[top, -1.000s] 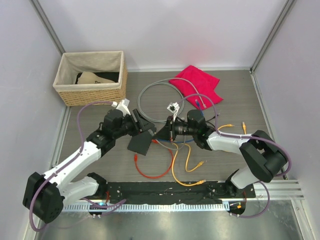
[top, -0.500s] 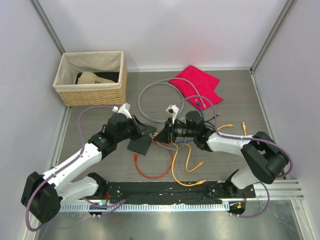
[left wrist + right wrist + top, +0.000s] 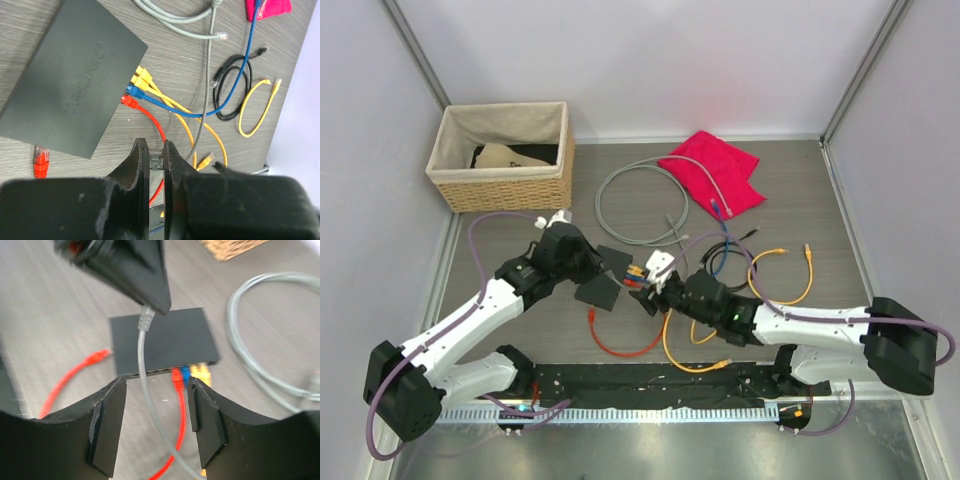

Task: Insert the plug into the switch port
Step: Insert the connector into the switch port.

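The switch [image 3: 70, 80] lies flat on the table as a thin dark box, also seen in the top view [image 3: 596, 293] and the right wrist view [image 3: 165, 337]. Red [image 3: 131, 102], blue and yellow plugs sit in its ports. My left gripper [image 3: 154, 147] hangs well above the switch [image 3: 616, 261], shut on the grey cable's plug [image 3: 145, 320]. That cable [image 3: 142, 390] hangs down between the fingers of my right gripper [image 3: 156, 390], which stands open and touches nothing. The right gripper [image 3: 648, 298] is just right of the switch.
A wicker basket [image 3: 502, 155] stands at the back left and a red cloth [image 3: 715, 170] at the back middle. Loose cables lie right of the switch: black [image 3: 227, 95], yellow [image 3: 780, 252] and grey [image 3: 209, 60]. A free red plug [image 3: 41, 161] lies by the switch's near edge.
The left gripper has shut on the grey plug. The right gripper has let go of it, opened and drawn back toward the near edge, with its arm now lying low.
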Robot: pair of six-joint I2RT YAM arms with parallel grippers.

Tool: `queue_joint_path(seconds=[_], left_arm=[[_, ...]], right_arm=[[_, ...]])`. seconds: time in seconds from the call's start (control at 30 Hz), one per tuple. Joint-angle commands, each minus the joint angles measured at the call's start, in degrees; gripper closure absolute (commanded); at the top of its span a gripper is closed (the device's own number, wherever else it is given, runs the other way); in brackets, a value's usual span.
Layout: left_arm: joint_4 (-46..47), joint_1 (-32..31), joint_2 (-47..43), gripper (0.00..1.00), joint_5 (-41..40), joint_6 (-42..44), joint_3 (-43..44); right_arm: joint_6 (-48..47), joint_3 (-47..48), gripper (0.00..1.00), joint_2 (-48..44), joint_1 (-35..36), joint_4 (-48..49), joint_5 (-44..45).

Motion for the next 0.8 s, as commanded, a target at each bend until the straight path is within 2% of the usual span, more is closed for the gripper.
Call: queue_joint_path(seconds=[0.0,0.1,0.2,0.37,0.57,0.67,0.77], left_arm=[[-4.8,-0.4,0.6,1.00,-3.1,-1.9,2.3],[-4.6,-0.5,0.9,1.00,-2.9,-3.1,2.2],[-4.1,-0.6,1.1,1.00,-2.4,-3.9,2.3],[-4.0,-0.8,1.1,1.00,-2.2,-4.9,2.4],[-2.8,-0.9,0.8,1.00,-2.4,-5.6,1.3],[-2.2,-0.9,0.9,1.00,-1.9,-5.6,1.0],[-2.0,-1.0,0.9,1.00,-1.8,-5.4,1.2]], right_arm=[[-16.8,-1.7,0.41,4.0,9.7,13.9,24.2],[-23.7,-1.1,0.41,11.0,13.9,23.1,28.7],[-27.8,1.4,0.40,18.1,16.0,27.9,30.6],[-31.5,5.6,0.40,25.9,17.0,33.8,33.5],[-34.8,9.7,0.42,30.8,17.3,35.8,35.8],[-35.6,11.3,0.45,32.6,17.4,35.3,36.4],[-35.5,12.0,0.57,33.2,17.4,34.8,36.8]])
